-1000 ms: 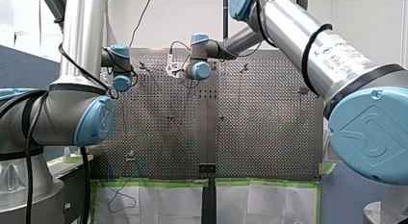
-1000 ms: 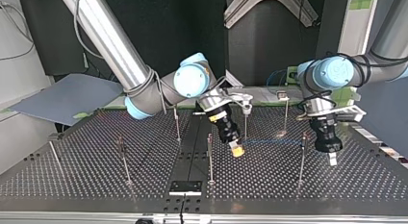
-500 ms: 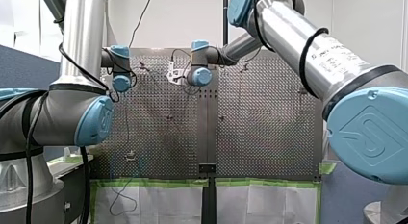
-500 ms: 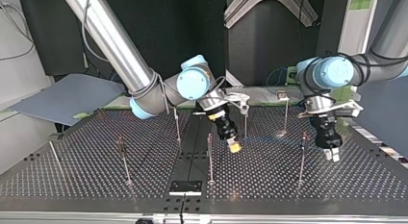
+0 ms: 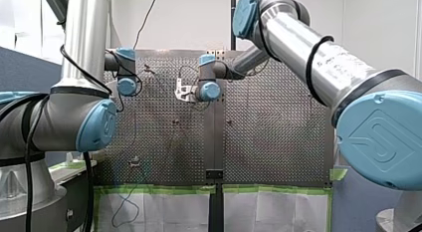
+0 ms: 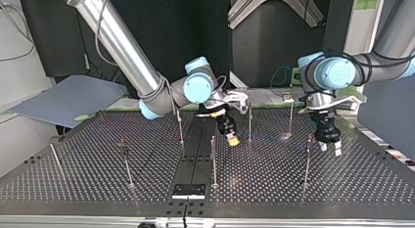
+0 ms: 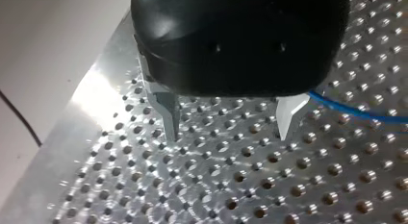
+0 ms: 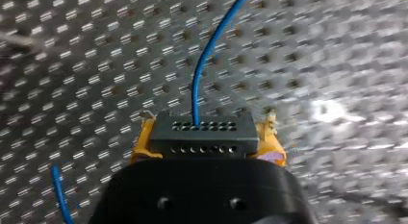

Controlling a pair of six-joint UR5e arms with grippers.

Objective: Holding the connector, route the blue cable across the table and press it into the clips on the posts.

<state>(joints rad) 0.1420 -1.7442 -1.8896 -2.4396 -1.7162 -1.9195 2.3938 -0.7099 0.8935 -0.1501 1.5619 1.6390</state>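
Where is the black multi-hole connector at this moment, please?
In the right wrist view, the black rectangular connector sits clamped between the yellow pads of my right end effector, the blue cable running ahead over the perforated table.

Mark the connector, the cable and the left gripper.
connector (image 8: 201,133), right wrist view, its black holed face.
cable (image 8: 202,60), right wrist view, run ahead of the connector.
left gripper (image 7: 227,133), left wrist view, midway between its fingertips.
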